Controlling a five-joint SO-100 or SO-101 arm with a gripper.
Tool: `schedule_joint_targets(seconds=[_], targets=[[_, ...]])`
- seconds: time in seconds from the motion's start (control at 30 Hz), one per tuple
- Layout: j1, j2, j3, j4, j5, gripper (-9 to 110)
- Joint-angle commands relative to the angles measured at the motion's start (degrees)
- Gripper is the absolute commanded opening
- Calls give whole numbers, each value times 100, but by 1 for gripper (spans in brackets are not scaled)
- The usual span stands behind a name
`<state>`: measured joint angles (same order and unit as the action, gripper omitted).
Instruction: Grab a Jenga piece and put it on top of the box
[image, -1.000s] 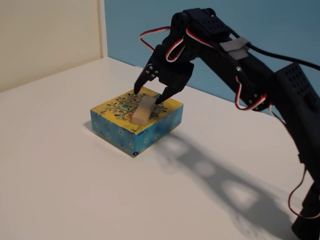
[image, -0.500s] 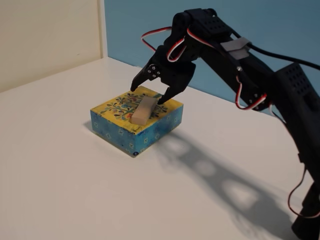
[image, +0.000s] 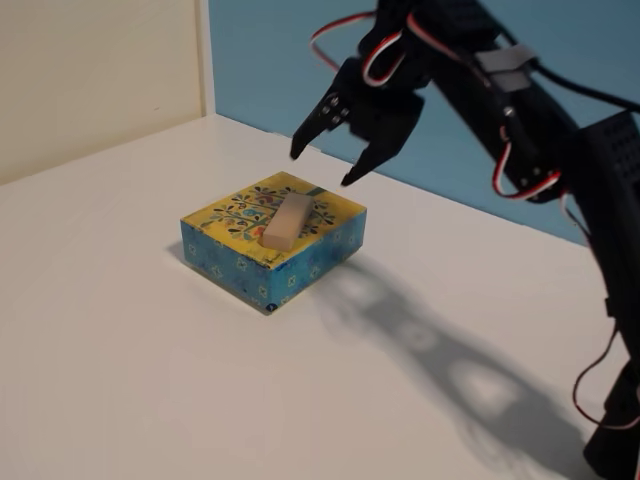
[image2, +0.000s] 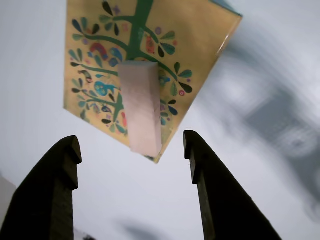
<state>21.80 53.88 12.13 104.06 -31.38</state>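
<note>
Fixed view: a black arm (image: 540, 130) reaches in from the right over a white desk (image: 120, 380), with a blue wall (image: 270, 60) behind and a cream wall (image: 100, 70) at left.
Box: the box (image: 272, 238) sits on the desk toward its back edge, not far from the corner where the two walls meet; yellow top with a dark tree pattern, blue patterned sides.
Jenga piece: the Jenga piece (image: 288, 220) lies flat on the box's top, near the middle, its long side running from the front of the lid toward the back.
Wrist view: the box (image2: 200, 55) shows its lid from above, and the Jenga piece (image2: 141, 112) lies along the tree trunk; its near end seems to reach the lid's near corner, though the steep angle makes that hard to judge.
Gripper: the gripper (image: 322, 168) hangs in the air above the back edge of the box, clear of both box and block.
Jaws: spread apart and empty; in the wrist view the gripper (image2: 132, 145) shows two dark fingers (image2: 55, 190) with bare desk between them.
Shadow: the arm's shadow (image: 440, 370) falls on the desk to the right of the box.
</note>
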Motion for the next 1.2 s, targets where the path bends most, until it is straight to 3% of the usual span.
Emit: schedule_joint_targets(seconds=[0.0,0.2,0.4,0.67,1.17], targets=[[18,624,-255,193,62,24],[-97,1468,44,387,211,24],[-396,2681,1652,308,229,24],[-633,6328,7726,-2830,70,25],[167,7945,12111,-5493,141,23]])
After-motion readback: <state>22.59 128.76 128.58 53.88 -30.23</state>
